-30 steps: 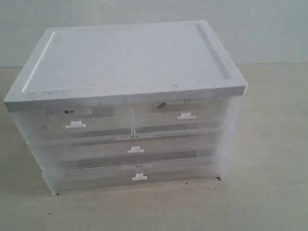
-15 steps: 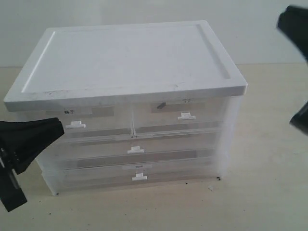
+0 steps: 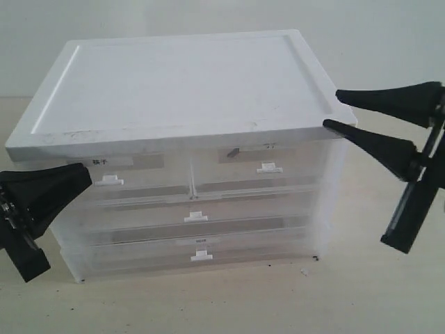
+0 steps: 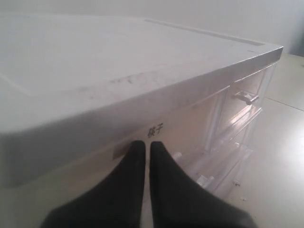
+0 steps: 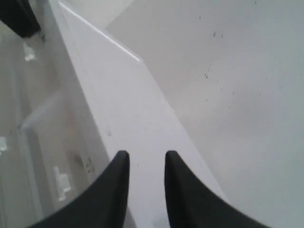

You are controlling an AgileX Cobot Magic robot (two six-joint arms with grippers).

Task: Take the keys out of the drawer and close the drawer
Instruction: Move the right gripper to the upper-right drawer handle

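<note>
drawer (image 3: 259,174) sits closed, upper right of the cabinet (image 3: 181,90). i see my right gripper (image 3: 332,109) empty, jaws parted at the lid corner. left gripper (image 3: 85,179) empty, jaws pressed together.

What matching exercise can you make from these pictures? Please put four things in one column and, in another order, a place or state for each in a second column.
Things:
1. left hand
2. right hand
3. drawer with the faint label
4. cabinet lid

Places or states (sides as in the exterior view):
A. fingers apart, by the lid's front right corner
B. closed, upper row, right half
C. opaque white, flat, on top
D. fingers together, low on the left side

Pairs: 1-D, 2-A, 3-B, 4-C
</note>
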